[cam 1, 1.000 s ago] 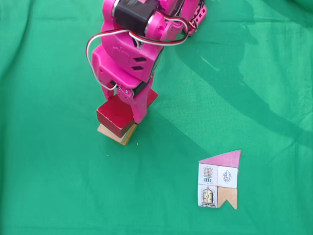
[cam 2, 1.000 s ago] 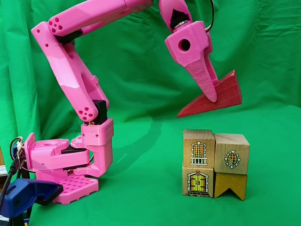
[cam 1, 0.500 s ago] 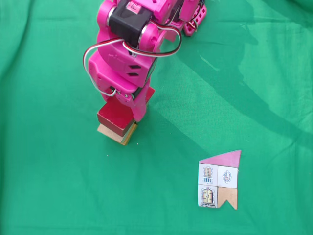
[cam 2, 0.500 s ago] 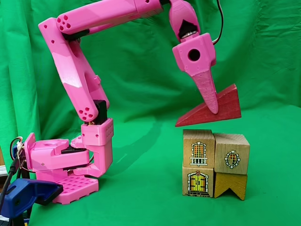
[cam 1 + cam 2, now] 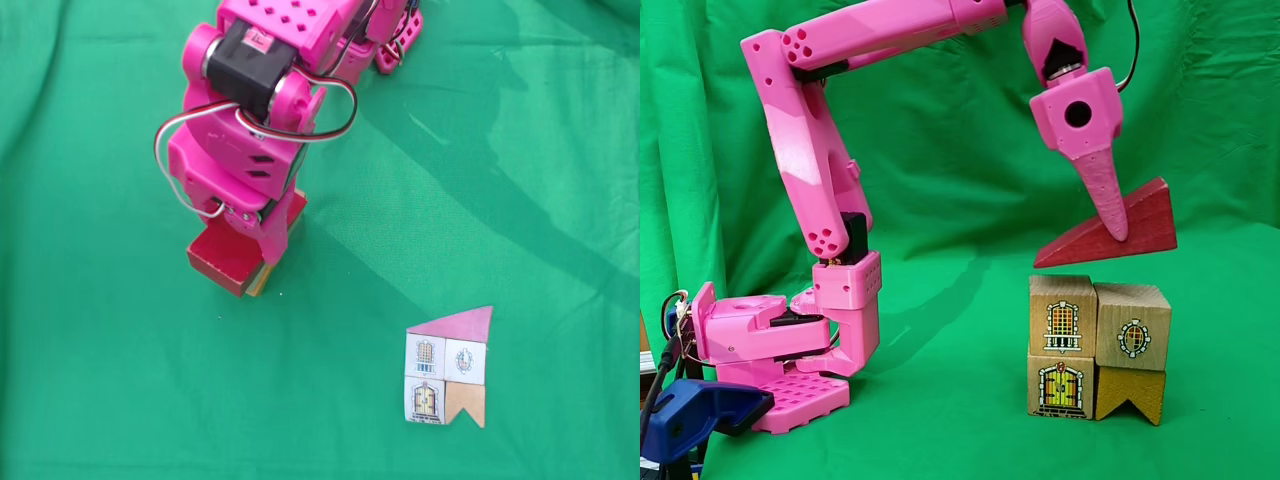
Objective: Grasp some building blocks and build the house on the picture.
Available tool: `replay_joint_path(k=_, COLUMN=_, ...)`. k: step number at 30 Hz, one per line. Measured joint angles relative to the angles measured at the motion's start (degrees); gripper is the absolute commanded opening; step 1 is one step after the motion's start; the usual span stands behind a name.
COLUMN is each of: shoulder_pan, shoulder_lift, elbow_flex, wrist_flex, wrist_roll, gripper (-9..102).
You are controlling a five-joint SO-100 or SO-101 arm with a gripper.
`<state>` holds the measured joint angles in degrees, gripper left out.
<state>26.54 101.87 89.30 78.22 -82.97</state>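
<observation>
My pink gripper is shut on a dark-red wedge-shaped roof block. The block hangs tilted just above a stack of several tan wooden blocks, apart from it. The stack stands two wide and two high, with a window cube, a door cube and a notched piece. In the fixed view from above, the gripper and the red block cover the stack, and only a tan edge peeks out. The picture of the house lies flat on the cloth at lower right.
Green cloth covers the table and hangs as a backdrop. The arm's pink base stands at the left of the side view, with a blue clamp in front of it.
The gripper has come down with the red block toward the stack, then shifted right in the side view. From above it has moved down and left over the tan blocks.
</observation>
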Motion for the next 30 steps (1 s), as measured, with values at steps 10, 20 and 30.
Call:
replay_joint_path(k=10, shoulder_pan=1.76, shoulder_lift=-3.16, elbow_flex=-0.26, wrist_flex=0.00, wrist_roll=0.00, gripper=20)
replay_joint_path(k=20, shoulder_pan=2.20, shoulder_lift=-3.78, elbow_flex=-0.35, wrist_flex=0.00, wrist_roll=0.00, gripper=20)
replay_joint_path(k=30, shoulder_pan=1.93, shoulder_lift=-5.98, elbow_flex=-0.35, wrist_flex=0.00, wrist_roll=0.00, gripper=21)
